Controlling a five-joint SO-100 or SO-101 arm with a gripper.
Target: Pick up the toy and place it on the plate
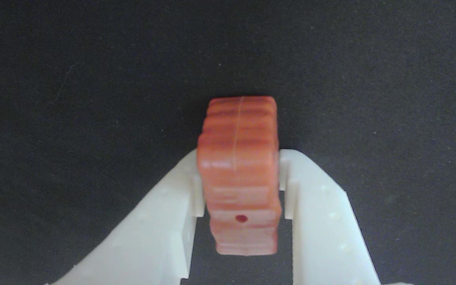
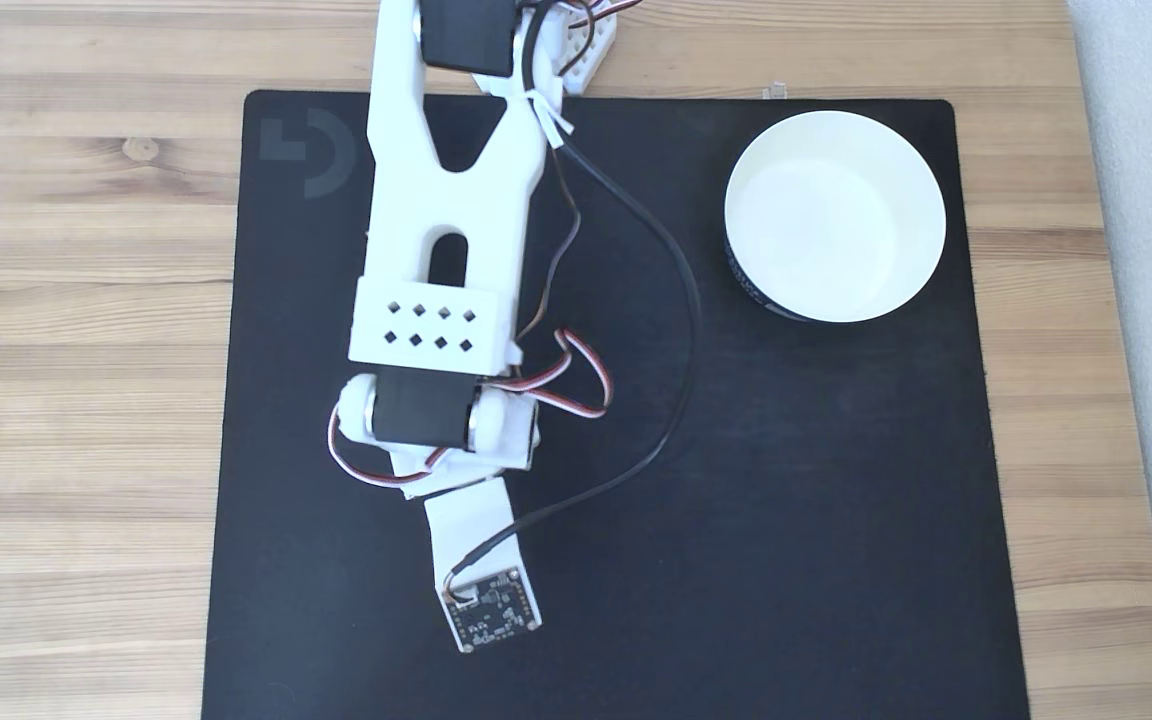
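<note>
In the wrist view the toy (image 1: 238,130), a ribbed reddish-brown block with a small dark dot near its close end, stands between my two white fingers. My gripper (image 1: 239,158) is shut on the toy, with both fingers pressed against its sides over the black mat. Whether the toy rests on the mat or hangs above it, I cannot tell. In the fixed view the plate (image 2: 836,215), a round white dish with a dark outer band, sits at the mat's upper right, far from my arm (image 2: 441,230), which reaches down the mat's left-middle part.
A black mat (image 2: 786,500) covers the wooden table (image 2: 76,300). A black cable (image 2: 676,300) and red-white wires (image 2: 576,375) loop beside the arm. The wrist camera board (image 2: 491,610) hangs over the mat's lower middle. The mat's right and lower areas are bare.
</note>
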